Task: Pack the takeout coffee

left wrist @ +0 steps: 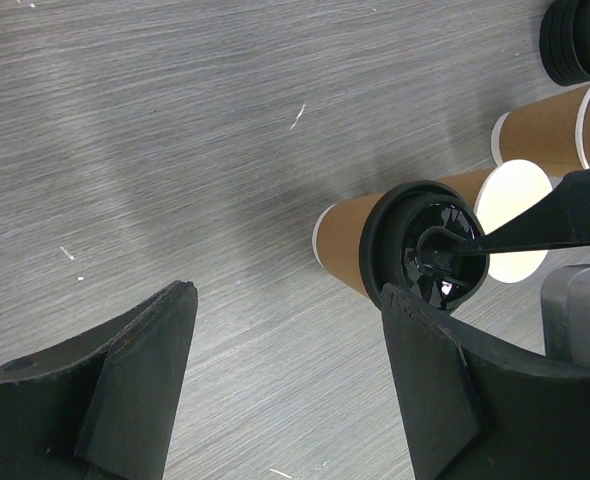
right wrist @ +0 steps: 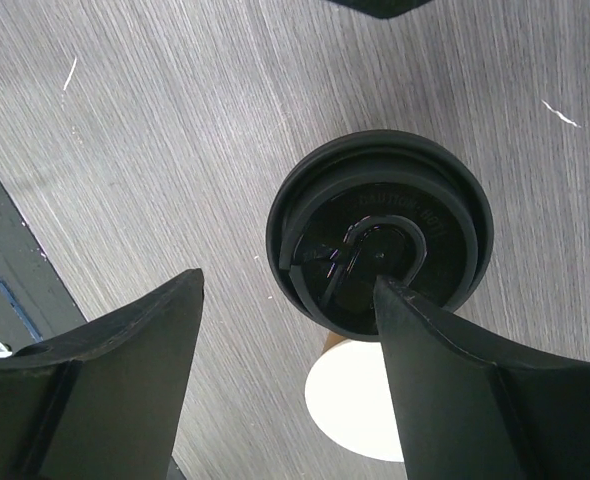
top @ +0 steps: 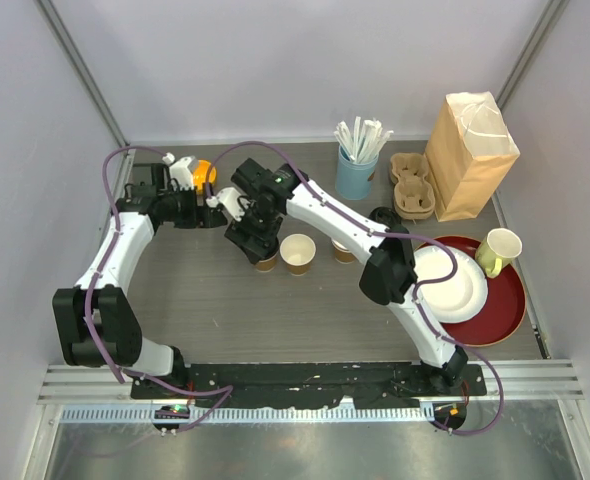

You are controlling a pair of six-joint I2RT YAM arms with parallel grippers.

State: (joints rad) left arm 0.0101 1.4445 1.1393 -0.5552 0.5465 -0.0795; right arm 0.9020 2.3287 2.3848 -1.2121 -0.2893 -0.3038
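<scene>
A kraft-brown cup with a black lid stands on the table; it also shows in the top view. My right gripper hovers right over it, jaws open. In the right wrist view one of its fingertips rests on the lid and the other stands off to the side. A second brown cup, open and white inside, stands just right of it. A third is partly hidden by my right arm. My left gripper is open and empty, to the left of the lidded cup.
A stack of black lids lies behind the cups. A pulp cup carrier, a brown paper bag and a blue cup of straws stand at the back right. A red tray holds white plates and a yellow cup.
</scene>
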